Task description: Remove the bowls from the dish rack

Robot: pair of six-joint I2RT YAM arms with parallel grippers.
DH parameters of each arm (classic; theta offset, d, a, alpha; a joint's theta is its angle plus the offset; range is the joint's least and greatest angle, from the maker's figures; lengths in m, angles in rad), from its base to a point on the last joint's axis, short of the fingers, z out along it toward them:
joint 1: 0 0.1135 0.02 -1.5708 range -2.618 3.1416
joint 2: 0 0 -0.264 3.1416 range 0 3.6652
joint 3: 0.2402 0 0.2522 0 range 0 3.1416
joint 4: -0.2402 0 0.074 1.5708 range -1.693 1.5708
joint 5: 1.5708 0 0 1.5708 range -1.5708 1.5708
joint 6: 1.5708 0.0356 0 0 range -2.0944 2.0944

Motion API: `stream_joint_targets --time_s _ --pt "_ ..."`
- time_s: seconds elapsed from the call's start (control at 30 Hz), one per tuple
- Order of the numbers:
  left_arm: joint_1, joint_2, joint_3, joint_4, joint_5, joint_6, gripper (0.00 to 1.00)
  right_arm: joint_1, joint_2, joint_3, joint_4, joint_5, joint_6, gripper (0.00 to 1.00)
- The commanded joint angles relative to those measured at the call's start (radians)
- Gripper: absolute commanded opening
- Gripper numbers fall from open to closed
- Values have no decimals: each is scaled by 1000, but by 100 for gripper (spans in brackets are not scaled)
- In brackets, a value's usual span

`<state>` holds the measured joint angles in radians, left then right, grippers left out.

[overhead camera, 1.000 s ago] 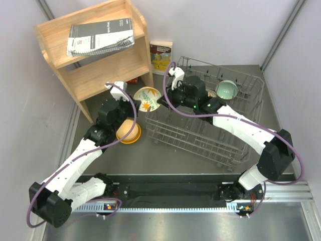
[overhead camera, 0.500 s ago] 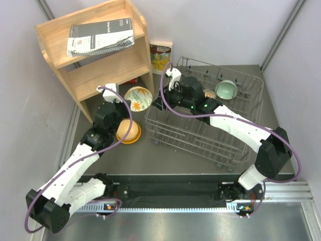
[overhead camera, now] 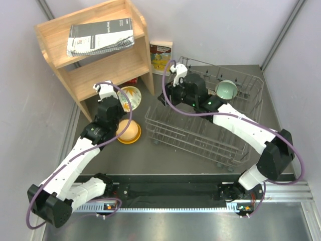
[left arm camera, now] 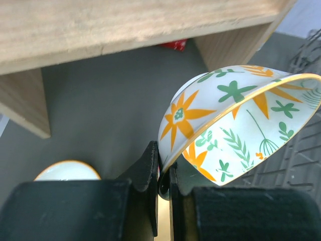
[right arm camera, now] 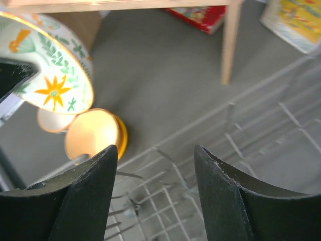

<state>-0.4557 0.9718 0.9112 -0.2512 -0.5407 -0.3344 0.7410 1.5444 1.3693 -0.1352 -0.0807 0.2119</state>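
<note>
My left gripper (left arm camera: 164, 161) is shut on the rim of the cream floral bowl (left arm camera: 235, 125), holding it tilted above the table just in front of the wooden shelf; the bowl (overhead camera: 130, 95) shows the same way from above. My right gripper (right arm camera: 155, 155) stands open and empty over the left end of the grey wire dish rack (overhead camera: 198, 135), apart from the floral bowl (right arm camera: 50, 65). A pale teal bowl (overhead camera: 226, 89) sits in the rack's far end. An orange-yellow bowl (overhead camera: 129, 131) rests on the table left of the rack.
A wooden shelf (overhead camera: 95, 55) with a spiral booklet (overhead camera: 100, 36) on top stands at the back left. A book (overhead camera: 161, 56) leans against the back wall. A red item (left arm camera: 174, 44) lies under the shelf.
My right gripper opened and let go of the floral bowl, then drew back toward the rack. My left gripper carried the bowl leftward toward the shelf.
</note>
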Motion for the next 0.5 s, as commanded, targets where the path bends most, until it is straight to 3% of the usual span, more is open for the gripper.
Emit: stream_joint_targets --time_s 0.0,0.17,0.33,0.47 --pt "23 34 57 -17 -7 -74 0 -34 -101 7 -20 76 -46 62" --pt "127 62 92 -137 59 -224 0 -98 -173 -59 -41 139 -52 62" --pt "166 125 163 -351 -31 -261 0 -182 -227 -139 -43 128 -43 62" --pt "257 81 129 -385 4 -282 0 -218 -263 -180 -49 127 -40 62"
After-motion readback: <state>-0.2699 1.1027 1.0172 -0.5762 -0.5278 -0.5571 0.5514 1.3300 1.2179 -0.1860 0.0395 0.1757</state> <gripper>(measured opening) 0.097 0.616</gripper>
